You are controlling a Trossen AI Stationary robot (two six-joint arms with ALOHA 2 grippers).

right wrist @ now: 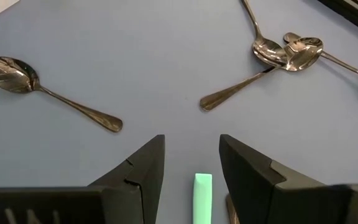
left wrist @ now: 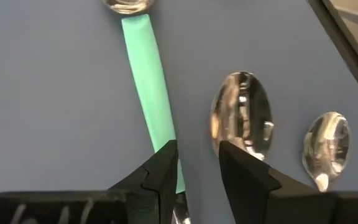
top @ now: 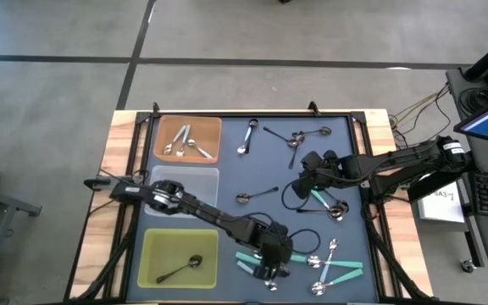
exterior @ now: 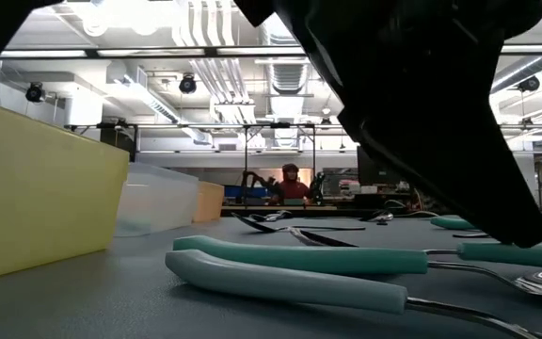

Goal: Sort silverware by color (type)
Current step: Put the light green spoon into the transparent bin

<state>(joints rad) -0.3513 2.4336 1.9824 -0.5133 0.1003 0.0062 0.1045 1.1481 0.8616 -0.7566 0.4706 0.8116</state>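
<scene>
Left gripper (top: 271, 264) sits low over the teal-handled spoons (top: 252, 261) at lower centre of the high view; in its wrist view the jaws stand parted with nothing between them, one fingertip (left wrist: 166, 163) just beside a teal handle (left wrist: 146, 93), likely lining up to straddle it. Right gripper (top: 310, 183) hovers right of centre, jaws open and empty, above the end of another teal-handled spoon (right wrist: 202, 198), apparently also set for a pick. Trays run down the left: orange tray (top: 215, 125) holds shiny spoons (top: 185, 142), clear tray (top: 210, 174) looks empty, yellow-green tray (top: 152, 246) holds one dark spoon (top: 179, 269). Remaining dark spoons (right wrist: 278, 56) lie loose on the mat.
</scene>
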